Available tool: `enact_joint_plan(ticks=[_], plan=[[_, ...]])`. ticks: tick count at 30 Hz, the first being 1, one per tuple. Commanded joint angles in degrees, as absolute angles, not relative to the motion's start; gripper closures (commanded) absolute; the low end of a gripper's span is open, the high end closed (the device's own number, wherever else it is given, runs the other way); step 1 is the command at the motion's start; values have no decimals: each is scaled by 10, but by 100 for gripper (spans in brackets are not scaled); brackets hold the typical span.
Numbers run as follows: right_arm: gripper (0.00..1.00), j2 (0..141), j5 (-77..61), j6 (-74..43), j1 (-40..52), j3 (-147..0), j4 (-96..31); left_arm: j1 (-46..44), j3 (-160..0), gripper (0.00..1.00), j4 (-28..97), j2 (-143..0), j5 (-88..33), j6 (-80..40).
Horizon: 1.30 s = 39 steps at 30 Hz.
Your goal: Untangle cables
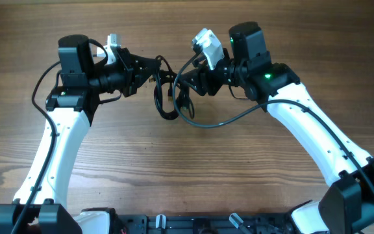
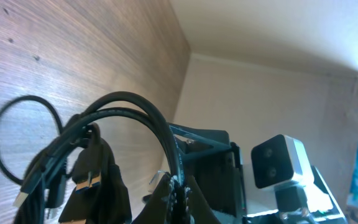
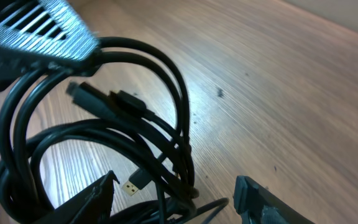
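Two arms reach in over the wooden table point(image 1: 174, 175) and meet above its far middle, each carrying one white camera: left camera point(image 1: 113, 47), right camera point(image 1: 206, 42).

The left arm point(image 1: 63, 140) comes in from the left. The left jaws are closed tight on the cables point(image 1: 167, 101). In its wrist view at least two black strands arch up and drop straight down between the pinching fingers point(image 2: 166, 196). Two plug ends show in that view, one silver-tipped plug point(image 2: 21, 198) at the lower left and one gold-tipped plug point(image 2: 91, 180) beside it.

There is one tangle, bunched in dark loops between the two sets of jaws at the middle of the table. How many separate cords make it up cannot be told.

The right arm point(image 1: 310, 130) comes in from the right. The right jaws stand well apart, and one finger point(image 3: 95, 199) is just beside the bundle. Several strands cross the gap, with nothing seen pinched. Two more ends show here: one dark plug point(image 3: 79, 92) and one small gold connector point(image 3: 133, 185).
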<state>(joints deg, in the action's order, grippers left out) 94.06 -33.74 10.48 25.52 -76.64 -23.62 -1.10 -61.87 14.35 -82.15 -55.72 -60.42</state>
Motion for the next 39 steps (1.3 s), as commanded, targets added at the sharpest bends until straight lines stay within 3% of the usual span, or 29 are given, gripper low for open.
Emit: enact_joint_plan(ticks=[1,9,12,17,20,29,37,39], plan=[[36,971,-423,180,257,-772,-226,-7,-620,96,128,-807,-618,-638],[35,1013,-463,210,276,-772,-211,-7,-620,96,121,-807,-626,-665],[51,1031,-453,191,283,-772,-178,-7,-620,96,119,-807,-632,-670],[85,1026,-386,40,270,-772,-170,-7,-620,96,111,-807,-600,-662],[95,1006,-385,-17,257,-772,-185,-7,-620,96,112,-807,-528,-617],[96,913,-243,-116,249,-772,-303,-8,-619,96,191,-807,-273,-565],[96,913,-202,-197,249,-772,-346,-42,-619,96,307,-811,-164,-540],[96,913,-207,-198,249,-772,-348,-62,-619,88,307,-819,-164,-493]])
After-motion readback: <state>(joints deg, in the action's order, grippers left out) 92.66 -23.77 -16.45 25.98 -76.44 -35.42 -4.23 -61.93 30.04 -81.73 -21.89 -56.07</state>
